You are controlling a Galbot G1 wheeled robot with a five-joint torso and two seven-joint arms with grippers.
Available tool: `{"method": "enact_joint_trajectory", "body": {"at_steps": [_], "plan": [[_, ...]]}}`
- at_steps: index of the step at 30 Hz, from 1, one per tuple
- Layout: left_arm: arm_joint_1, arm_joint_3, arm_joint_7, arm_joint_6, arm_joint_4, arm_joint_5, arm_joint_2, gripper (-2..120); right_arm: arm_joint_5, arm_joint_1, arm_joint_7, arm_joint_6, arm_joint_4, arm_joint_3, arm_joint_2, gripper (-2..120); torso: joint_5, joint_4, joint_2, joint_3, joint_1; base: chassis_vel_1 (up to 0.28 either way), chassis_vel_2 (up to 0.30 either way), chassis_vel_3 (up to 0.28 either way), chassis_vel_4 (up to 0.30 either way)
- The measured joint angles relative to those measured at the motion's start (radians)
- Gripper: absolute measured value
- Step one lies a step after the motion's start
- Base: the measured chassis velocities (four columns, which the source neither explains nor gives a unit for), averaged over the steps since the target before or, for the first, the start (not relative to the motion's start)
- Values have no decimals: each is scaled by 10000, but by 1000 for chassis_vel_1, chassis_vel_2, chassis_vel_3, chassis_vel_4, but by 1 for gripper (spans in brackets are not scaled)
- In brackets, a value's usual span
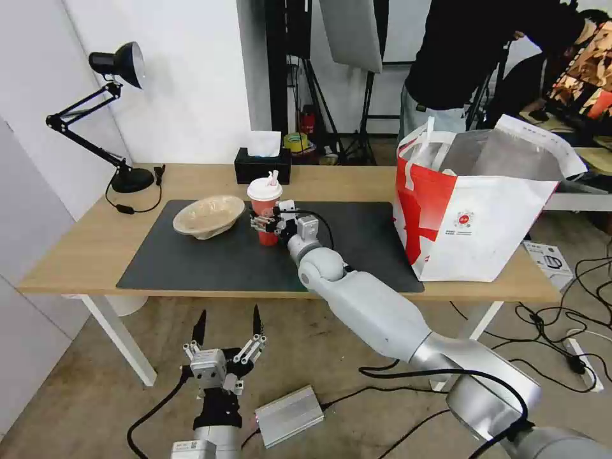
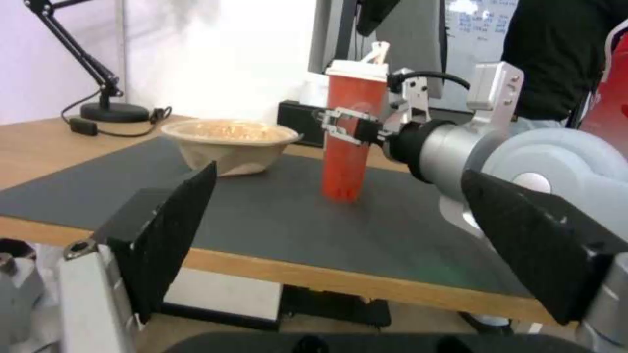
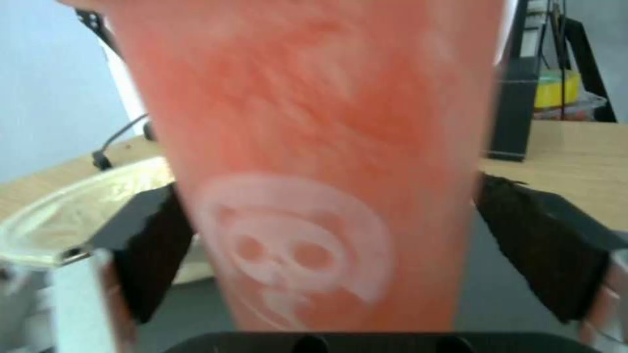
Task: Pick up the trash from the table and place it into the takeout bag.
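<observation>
The table [image 1: 331, 185] stood before you against a white wall, its light-wood top carrying a dark grey mat [image 1: 210, 261], with a black desk lamp [image 1: 118, 64] at the far left corner and a black tissue box [image 1: 261, 167] at the back edge. Your right gripper [image 1: 266, 223] had reached out over the mat to the red drink cup [image 1: 265, 204], which stood upright there with its white lid on. From the right wrist view you could see the cup [image 3: 314, 162] between the two dark pads [image 3: 154, 245], which had not yet clamped its sides; the jaws were just starting to close around its middle. The left wrist view showed the same reach from the side, the cup's base seemingly down on the mat. Just beside the cup, on its left, the beige pulp bowl [image 1: 209, 215] sat tilted on the mat. The takeout bag [image 1: 475, 210] stood open at the right end of the table, well apart from the cup, its foil lining showing. Your left gripper [image 1: 228, 331] hung in front of the table's near edge, over the floor, with its jaws spread wide and nothing between them.
</observation>
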Motion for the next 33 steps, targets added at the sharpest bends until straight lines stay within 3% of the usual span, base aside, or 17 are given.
{"method": "enact_joint_trajectory", "body": {"at_steps": [12, 19, 27, 33], "plan": [[68, 46, 2, -53, -37, 55, -4, 100, -44, -201, -30, 107, 440, -30, -104, 52, 0, 0, 0, 0, -1, 0, 0, 0, 0], [117, 70, 13, -123, -123, 77, -4, 100, 84, -325, 563, -163, 1596, -105, -809, 24, 2, -1, 0, 0, 0, 0, 0, 0, 0], [152, 3, 71, -184, -213, 71, -4, 100, 560, -190, 1049, -513, 2667, -216, -1597, 8, 2, -1, 0, 0, -1, 0, 0, 0, 0], [201, -115, 149, -230, -275, 56, -1, 100, 872, -67, 1126, -605, 3120, -177, -1882, 8, 2, 0, 0, 0, 0, 0, 0, 0, 0]]}}
